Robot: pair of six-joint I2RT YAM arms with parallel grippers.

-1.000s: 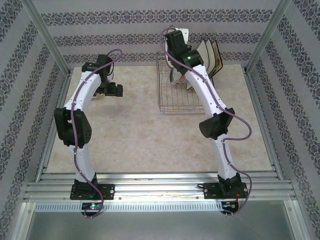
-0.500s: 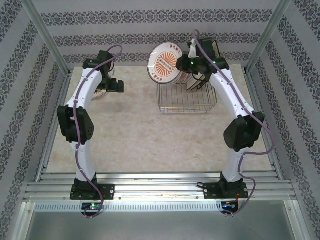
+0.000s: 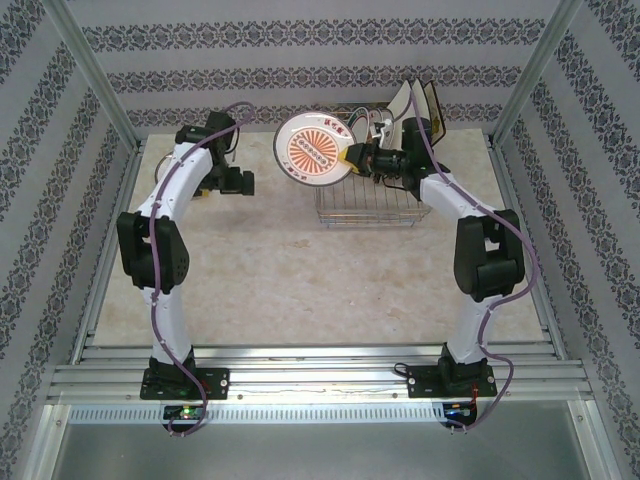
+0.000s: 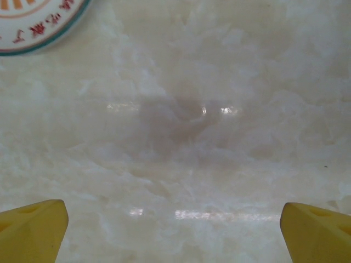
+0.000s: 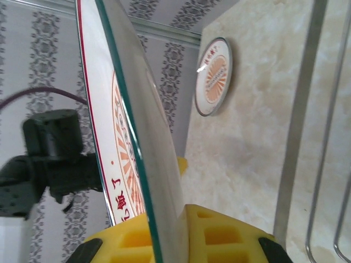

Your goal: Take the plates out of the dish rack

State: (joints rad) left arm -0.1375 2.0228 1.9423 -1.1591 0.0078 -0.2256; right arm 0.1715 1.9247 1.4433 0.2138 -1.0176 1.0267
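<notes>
Found the bench [image 3: 300, 280] bare and marbled across its near half. Farther in on the left, saw the left gripper [image 3: 236, 183] hanging low over the bench, fingers spread wide with nothing between them. Noted a round plate [image 4: 30, 19] lying flat on the bench near that gripper, white with orange rays, red characters and a teal rim. Toward the right, found the right gripper [image 3: 352, 160] clamped on the rim of a second round plate [image 3: 313, 150] of the same pattern, pinching it between yellow pads [image 5: 219, 235]. Saw this plate held in the air, tilted, face toward the overhead camera, at the left side of the dish rack [image 3: 365, 208]. At the rack's far right end, noted square cream plates [image 3: 418, 103] standing upright.
</notes>
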